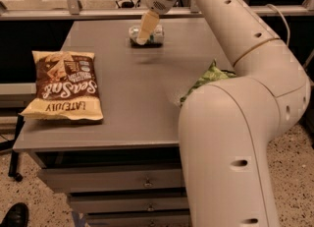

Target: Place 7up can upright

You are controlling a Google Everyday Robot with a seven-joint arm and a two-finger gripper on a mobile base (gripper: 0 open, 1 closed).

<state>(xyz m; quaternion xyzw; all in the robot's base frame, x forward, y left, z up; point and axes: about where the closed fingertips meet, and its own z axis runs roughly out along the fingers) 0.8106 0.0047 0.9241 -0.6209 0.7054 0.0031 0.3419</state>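
At the near edge of the grey table [137,108], under its top, a stack of drawers [147,182] faces the camera. The robot's thick white arm [230,137] rises at about 4 o'clock and hides much of the right side. Read the tabletop as a clock face with 6 nearest the camera. A brown snack bag [64,86] lies flat at 9 o'clock, and a green chip bag [210,75] peeks out from behind the arm at 3 o'clock. Both are well apart from the work.

Farther back, at 12 o'clock near the far edge, the 7up can [158,33] lies on its side, its length running roughly from 9 to 3. The gripper [143,36] hangs right over the can's left half, pointing down with a strong tilt, its cream tip crossing in front of the can. I cannot tell whether it is open, closed or already clamped on the can.

The step in hand looks like taking hold of the lying can. To do it well, I judge the grip should straddle the round body near its middle, so it cannot roll toward 12 or 6 as the grip closes. Then comes a lift clear of the table and a quarter turn of the wrist to bring the top up. It should be set gently on its flat base before release. The far edge is close, so setting it down slightly toward 6 o'clock would be safer.
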